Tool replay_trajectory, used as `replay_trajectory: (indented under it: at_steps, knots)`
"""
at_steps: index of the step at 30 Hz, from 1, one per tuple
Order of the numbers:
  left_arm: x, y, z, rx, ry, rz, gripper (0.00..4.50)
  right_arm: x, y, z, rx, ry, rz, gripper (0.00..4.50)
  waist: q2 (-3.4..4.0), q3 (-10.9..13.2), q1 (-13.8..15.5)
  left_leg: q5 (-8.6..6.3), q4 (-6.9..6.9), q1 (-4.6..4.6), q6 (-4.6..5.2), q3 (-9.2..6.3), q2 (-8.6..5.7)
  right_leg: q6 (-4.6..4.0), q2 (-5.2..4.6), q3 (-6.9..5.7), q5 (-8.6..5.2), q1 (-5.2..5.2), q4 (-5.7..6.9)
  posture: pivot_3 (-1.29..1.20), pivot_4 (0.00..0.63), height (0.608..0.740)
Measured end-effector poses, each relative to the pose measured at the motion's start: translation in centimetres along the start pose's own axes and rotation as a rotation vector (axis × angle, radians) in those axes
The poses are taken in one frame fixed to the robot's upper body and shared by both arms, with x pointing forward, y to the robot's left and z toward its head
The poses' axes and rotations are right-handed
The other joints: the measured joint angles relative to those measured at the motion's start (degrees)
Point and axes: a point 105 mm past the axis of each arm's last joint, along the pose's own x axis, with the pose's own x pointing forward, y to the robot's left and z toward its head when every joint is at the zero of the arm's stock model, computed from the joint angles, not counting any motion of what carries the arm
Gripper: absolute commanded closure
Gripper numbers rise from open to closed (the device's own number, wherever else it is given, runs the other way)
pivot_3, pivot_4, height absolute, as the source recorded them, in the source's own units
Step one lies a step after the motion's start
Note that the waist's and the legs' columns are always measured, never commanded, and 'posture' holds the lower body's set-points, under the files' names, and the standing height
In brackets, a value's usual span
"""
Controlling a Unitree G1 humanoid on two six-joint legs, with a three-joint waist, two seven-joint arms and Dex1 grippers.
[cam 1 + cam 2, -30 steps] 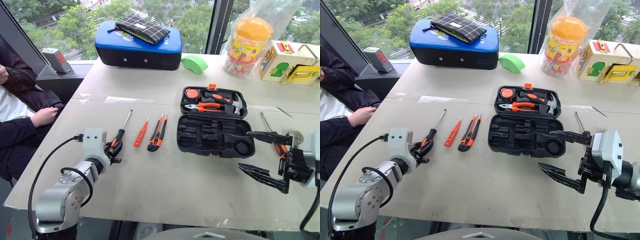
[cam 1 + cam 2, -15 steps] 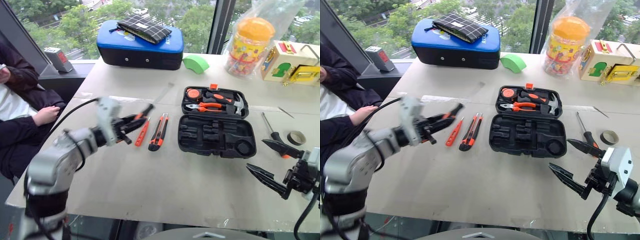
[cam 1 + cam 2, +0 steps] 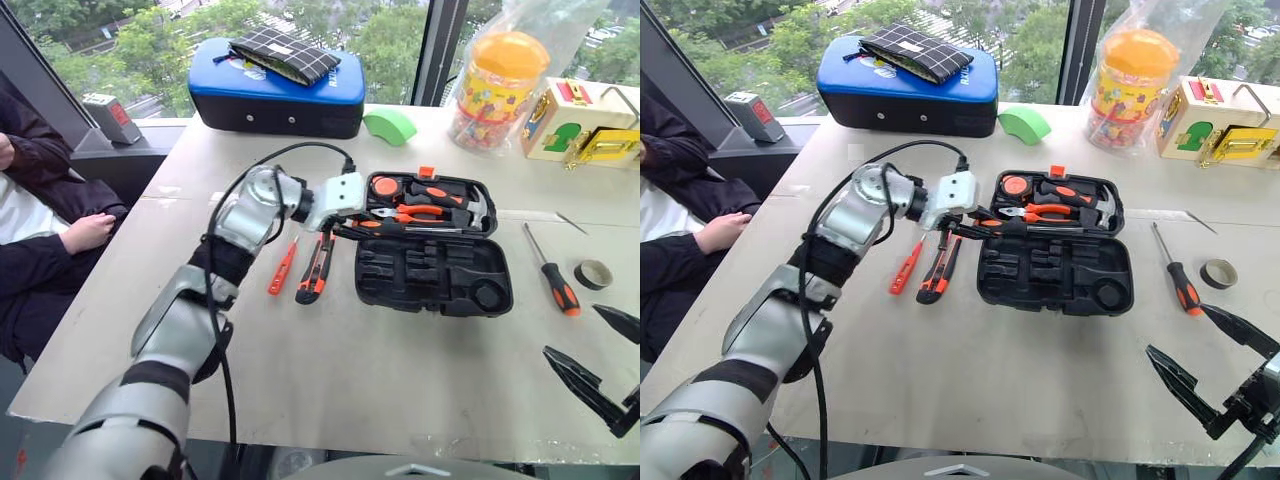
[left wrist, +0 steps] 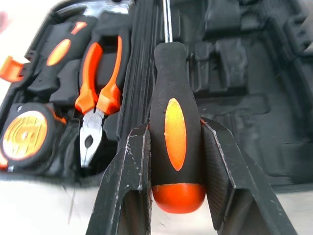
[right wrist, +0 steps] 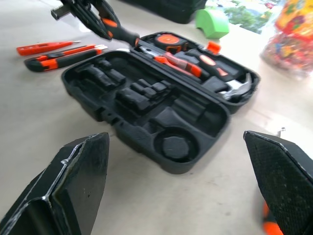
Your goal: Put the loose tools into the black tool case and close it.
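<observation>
The black tool case lies open mid-table; its lid half holds pliers, a tape measure and a hammer, and its near half shows bare recesses. My left gripper is shut on a black-and-orange screwdriver, held level over the case's hinge line with the shaft pointing right. On the table left of the case lie a slim orange tester screwdriver and a utility knife. To the case's right are a second screwdriver and a tape roll. My right gripper hangs open at the near right, apart from all tools.
A blue-topped case with a checked pouch on it stands at the back, beside a green block. At the back right are an orange-lidded jar in a bag and a wooden toy box. A person sits at the left.
My left arm swung from the table's left side across to the case, lifting the screwdriver and turning it level. My right gripper drew back toward the near right corner, still open.
</observation>
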Motion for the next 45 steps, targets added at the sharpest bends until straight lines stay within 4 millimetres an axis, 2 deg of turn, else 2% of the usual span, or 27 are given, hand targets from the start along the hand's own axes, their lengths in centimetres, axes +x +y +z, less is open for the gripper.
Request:
replay_trajectory:
  at_steps: [4, 8, 19, 21, 22, 23, 24, 25, 29, 30, 31, 32, 34, 36, 37, 39, 41, 45]
  knots:
    - [1.1, 0.7, -0.8, 0.015, 0.082, -0.014, 3.70, -0.1, -0.5, 0.4, -0.015, -0.005, -0.012, 0.00, -0.01, 0.0, 0.1, -0.01, 0.03, -0.03, 0.02, -0.02, -0.01, 0.01, -0.02, -0.02, -0.01, 0.00, 0.00, 0.00, 0.150, 0.740]
    - [2.4, 0.2, -1.5, 0.026, 0.122, -0.048, 3.70, 0.6, -1.1, 1.1, -0.043, -0.020, -0.013, 0.00, -0.03, 0.0, 0.1, -0.02, 0.08, -0.07, 0.03, -0.03, -0.02, 0.01, -0.03, -0.02, 0.00, -0.01, 0.00, 0.00, 0.150, 0.740]
    - [3.9, 0.8, -1.2, 0.065, 0.164, -0.029, 3.70, 2.3, -1.9, 2.1, -0.051, -0.033, -0.007, 0.00, -0.04, 0.0, 0.1, -0.04, 0.34, -0.20, 0.07, -0.12, -0.03, 0.04, -0.05, -0.10, 0.01, 0.01, 0.04, 0.00, 0.150, 0.740]
    - [3.9, 0.9, -1.2, 0.062, 0.163, -0.026, 2.66, 2.5, -1.8, 2.3, -0.046, -0.040, -0.007, 0.00, -0.04, 0.0, 0.1, -0.04, 0.35, -0.20, 0.06, -0.11, -0.02, 0.04, -0.05, -0.10, 0.02, 0.01, 0.08, 0.00, 0.150, 0.740]
    - [3.8, 1.0, -1.2, 0.060, 0.162, -0.023, 2.30, 2.6, -1.6, 2.3, -0.044, -0.039, -0.003, 0.00, -0.03, 0.0, 0.1, -0.04, 0.37, -0.20, 0.06, -0.12, -0.02, 0.04, -0.05, -0.10, 0.02, 0.01, 0.11, 0.00, 0.150, 0.740]
    - [3.5, 1.2, -1.2, 0.050, 0.156, -0.012, 1.70, 2.7, -1.5, 2.4, -0.042, -0.039, 0.000, 0.00, -0.03, 0.0, 0.1, -0.04, 0.38, -0.20, 0.06, -0.12, -0.03, 0.04, -0.05, -0.10, 0.02, 0.00, 0.12, 0.00, 0.150, 0.740]
    - [3.3, 1.3, -1.2, 0.044, 0.152, -0.004, 1.36, 2.7, -1.4, 2.4, -0.041, -0.040, 0.000, 0.00, -0.03, 0.0, 0.1, -0.04, 0.37, -0.20, 0.07, -0.12, -0.02, 0.04, -0.04, -0.10, 0.01, 0.00, 0.13, 0.00, 0.150, 0.740]
    - [2.9, 1.4, -1.2, 0.018, 0.133, 0.000, 0.85, 2.7, -1.4, 2.4, -0.039, -0.038, -0.003, 0.00, -0.03, 0.0, 0.1, -0.04, 0.37, -0.21, 0.06, -0.13, -0.02, 0.04, -0.03, -0.11, 0.01, 0.00, 0.13, 0.00, 0.150, 0.740]
    - [0.8, 2.1, 0.1, -0.090, 0.020, 0.005, 0.85, 2.9, -1.0, 2.7, -0.039, -0.042, 0.000, 0.00, 0.00, 0.0, 0.0, -0.03, 0.37, -0.26, 0.06, -0.17, 0.02, 0.03, 0.00, -0.16, 0.01, -0.07, 0.16, 0.00, 0.150, 0.740]
    - [0.2, 2.3, 0.8, -0.124, -0.024, 0.014, 1.48, 3.1, -0.9, 2.7, -0.033, -0.045, 0.000, 0.00, 0.02, 0.0, 0.0, -0.04, 0.37, -0.26, 0.06, -0.18, 0.01, 0.04, 0.00, -0.16, 0.00, -0.06, 0.16, 0.00, 0.150, 0.740]
    - [0.0, 2.3, 1.1, -0.143, -0.049, 0.016, 1.74, 3.1, -0.9, 2.6, -0.029, -0.044, -0.002, 0.00, 0.05, 0.0, 0.1, -0.03, 0.38, -0.26, 0.06, -0.18, 0.01, 0.05, -0.02, -0.16, 0.00, -0.06, 0.17, 0.00, 0.150, 0.740]
    - [0.0, 2.0, 1.3, -0.179, -0.086, 0.026, 2.19, 3.3, -0.9, 2.6, -0.023, -0.048, -0.005, 0.00, 0.11, -0.1, 0.1, -0.03, 0.38, -0.23, 0.06, -0.18, 0.00, 0.06, -0.04, -0.15, -0.01, -0.04, 0.18, 0.00, 0.150, 0.740]
    - [0.6, 1.4, 1.0, -0.256, -0.127, 0.039, 3.11, 3.7, -0.7, 2.6, -0.014, -0.056, 0.003, 0.00, 0.14, -0.1, 0.1, -0.03, 0.42, -0.21, 0.06, -0.18, -0.01, 0.09, -0.08, -0.14, -0.02, -0.02, 0.23, 0.00, 0.150, 0.740]
    - [2.3, 0.0, 0.2, -0.362, -0.150, 0.038, 4.13, 4.0, -0.6, 2.8, -0.012, -0.069, 0.005, 0.00, 0.12, -0.1, 0.2, -0.03, 0.53, -0.23, 0.06, -0.20, -0.02, 0.09, -0.11, -0.15, -0.02, -0.02, 0.32, 0.00, 0.150, 0.740]
    - [2.7, -0.4, -0.1, -0.390, -0.151, 0.039, 4.40, 4.1, -0.6, 2.9, -0.012, -0.072, 0.006, 0.00, 0.11, 0.0, 0.2, -0.03, 0.54, -0.24, 0.06, -0.21, -0.03, 0.09, -0.10, -0.16, -0.02, -0.03, 0.33, 0.00, 0.150, 0.740]
    - [4.0, -1.5, -0.6, -0.479, -0.156, 0.053, 4.40, 4.4, -0.4, 2.8, 0.002, -0.072, 0.011, 0.00, 0.08, 0.0, 0.1, -0.03, 0.59, -0.23, 0.06, -0.21, -0.04, 0.09, -0.11, -0.13, -0.02, -0.03, 0.45, 0.00, 0.150, 0.740]
    - [4.1, -1.5, -0.6, -0.487, -0.151, 0.075, 4.40, 4.4, -0.4, 2.8, 0.002, -0.073, 0.009, 0.00, 0.08, 0.0, 0.1, -0.03, 0.59, -0.17, 0.06, -0.21, -0.05, 0.09, -0.10, -0.12, -0.02, -0.02, 0.52, 0.00, 0.150, 0.740]
    - [6.1, -1.3, -1.0, -0.443, -0.068, 0.167, 4.40, 4.5, -0.3, 2.7, 0.008, -0.062, 0.011, 0.00, 0.05, -0.1, 0.3, -0.03, 0.59, -0.07, 0.06, -0.19, -0.09, 0.10, -0.11, -0.08, -0.03, 0.07, 0.56, 0.00, 0.150, 0.740]
